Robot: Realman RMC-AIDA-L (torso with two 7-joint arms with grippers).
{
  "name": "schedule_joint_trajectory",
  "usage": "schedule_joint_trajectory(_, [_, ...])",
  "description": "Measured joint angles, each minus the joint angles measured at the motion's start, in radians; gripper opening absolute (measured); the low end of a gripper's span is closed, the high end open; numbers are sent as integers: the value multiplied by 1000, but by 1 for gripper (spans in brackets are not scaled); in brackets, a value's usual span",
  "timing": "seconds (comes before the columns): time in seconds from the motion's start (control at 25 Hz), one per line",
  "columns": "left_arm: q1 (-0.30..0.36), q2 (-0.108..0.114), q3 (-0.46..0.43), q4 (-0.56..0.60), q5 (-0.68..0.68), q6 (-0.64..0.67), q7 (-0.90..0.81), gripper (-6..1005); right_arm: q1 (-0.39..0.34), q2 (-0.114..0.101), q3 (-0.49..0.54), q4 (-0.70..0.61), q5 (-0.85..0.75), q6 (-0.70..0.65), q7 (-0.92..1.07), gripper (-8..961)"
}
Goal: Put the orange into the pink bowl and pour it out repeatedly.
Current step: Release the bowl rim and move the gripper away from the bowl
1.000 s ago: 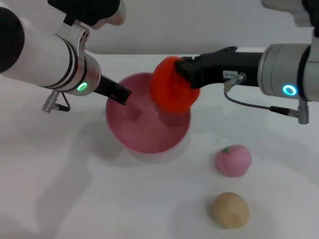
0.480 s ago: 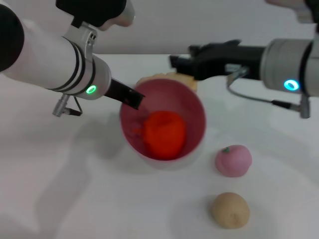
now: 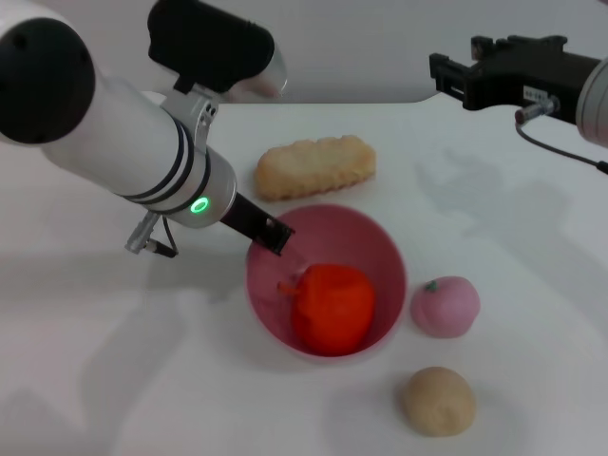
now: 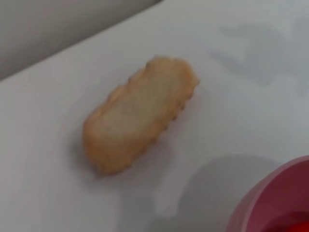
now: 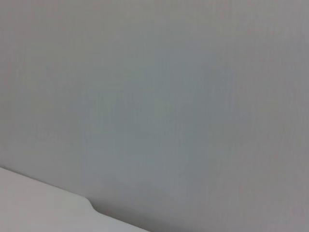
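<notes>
- The white table (image 3: 114, 380) carries everything.
- The left gripper (image 3: 271, 233), on its white arm, is clamped on the far-left rim of the glossy pink plastic bowl (image 3: 385, 261).
- That bowl sits tipped toward the camera.
- The black right gripper (image 3: 446, 76) hovers at the far right; whether its fingers are parted I cannot tell.
- The ridged tan bread-like piece (image 3: 315, 166) lies behind the bowl.
- The matte red-orange toy orange (image 3: 331, 306) rests inside the bowl.
- A pink peach-like fruit (image 3: 445, 306) sits just right of the bowl.
- A beige round lump (image 3: 437, 400) lies nearer.

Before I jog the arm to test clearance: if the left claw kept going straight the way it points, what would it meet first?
The left claw already sits at the pink bowl's rim, pointing down into it. Straight on, it would likely meet the orange inside first, though depth is hard to judge.
</notes>
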Motion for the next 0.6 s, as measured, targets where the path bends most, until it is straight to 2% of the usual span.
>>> schedule_joint_trajectory(0.04, [-12, 0, 5, -44, -2, 4, 0, 73, -1, 0, 0, 5, 0, -3, 1, 487])
schedule_joint_trajectory(0.24, [-27, -2, 2, -110, -3, 24, 0, 73, -2, 0, -3, 20, 4, -4, 6, 488])
schedule_joint_trajectory(0.6, [-28, 0, -4, -139, -3, 37, 0, 75, 6, -1, -9, 27, 5, -5, 7, 490])
